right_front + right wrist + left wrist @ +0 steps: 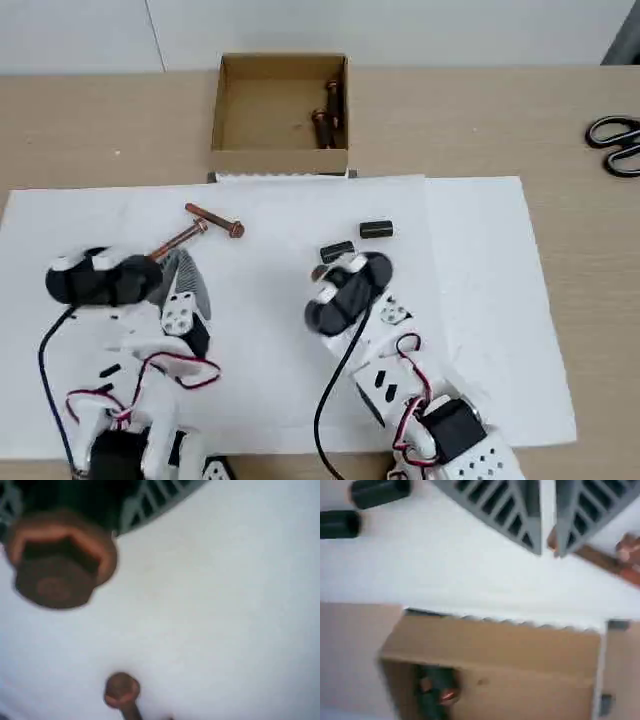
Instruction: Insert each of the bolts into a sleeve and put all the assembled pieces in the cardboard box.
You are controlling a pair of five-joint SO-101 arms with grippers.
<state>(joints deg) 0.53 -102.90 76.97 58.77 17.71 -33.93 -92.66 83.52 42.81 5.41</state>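
The first bolt (180, 241) (590, 557) lies slanted on the white paper sheet (480, 330) toward the left side of the surface (100, 130). One end of it sits between the tips of the left end effector (170, 256) (547, 542), which is not gripping it. Just beyond it, toward the far edge, the second bolt (215, 220) rests on the paper, its head close to the first bolt's free end. Near the middle of the surface lie two black sleeves, one (376, 230) farther off and the other (337, 250) nearer, slightly apart from each other. The nearer sleeve is just beside the right end effector (338, 270). A third bolt (319, 272) (60, 565) shows its hexagonal head right up against that end effector in the right wrist view; whether it is grasped there or merely lying under it I cannot tell. The cardboard box (280, 160) (520, 650) stands open at the middle of the far edge, touching the paper's far border, and assembled pieces (328, 110) (437, 692) lie along its right-hand wall. Both arms rise from the near edge, the left one by the near left corner. A pair of scissors (615, 145) lies on the bare wood at the right edge, well apart from everything else.
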